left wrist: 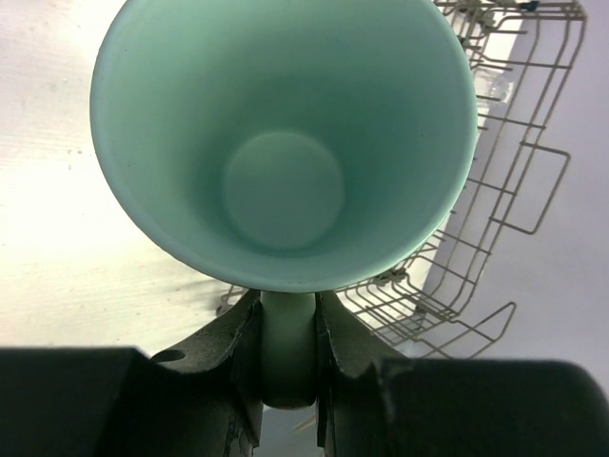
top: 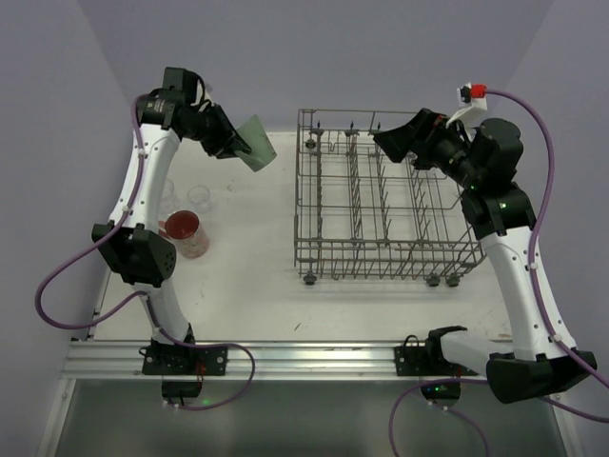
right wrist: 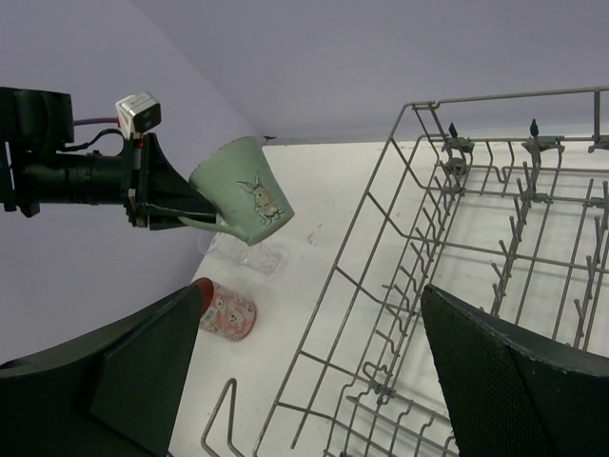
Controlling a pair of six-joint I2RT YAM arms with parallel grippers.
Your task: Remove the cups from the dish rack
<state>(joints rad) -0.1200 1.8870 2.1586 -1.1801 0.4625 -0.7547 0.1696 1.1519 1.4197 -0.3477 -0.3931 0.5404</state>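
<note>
My left gripper (top: pixel 231 143) is shut on the handle of the pale mint-green mug (top: pixel 257 143) and holds it tilted in the air above the table's far left, left of the dish rack (top: pixel 381 205). In the left wrist view the mug (left wrist: pixel 285 143) fills the frame, its handle between my left gripper (left wrist: pixel 285 314) jaws. The pink-red cup (top: pixel 184 233) stands on the table at the left, with two clear tumblers (top: pixel 199 197) behind it. My right gripper (top: pixel 395 141) is open and empty over the rack's back edge. The right wrist view shows the mug (right wrist: pixel 243 190), pink-red cup (right wrist: pixel 226 311) and rack (right wrist: pixel 495 286).
The grey wire rack holds no cups that I can see. Purple walls close in at the back and left. A metal rail (top: pixel 285 357) runs along the table's near edge, with both arm bases on it.
</note>
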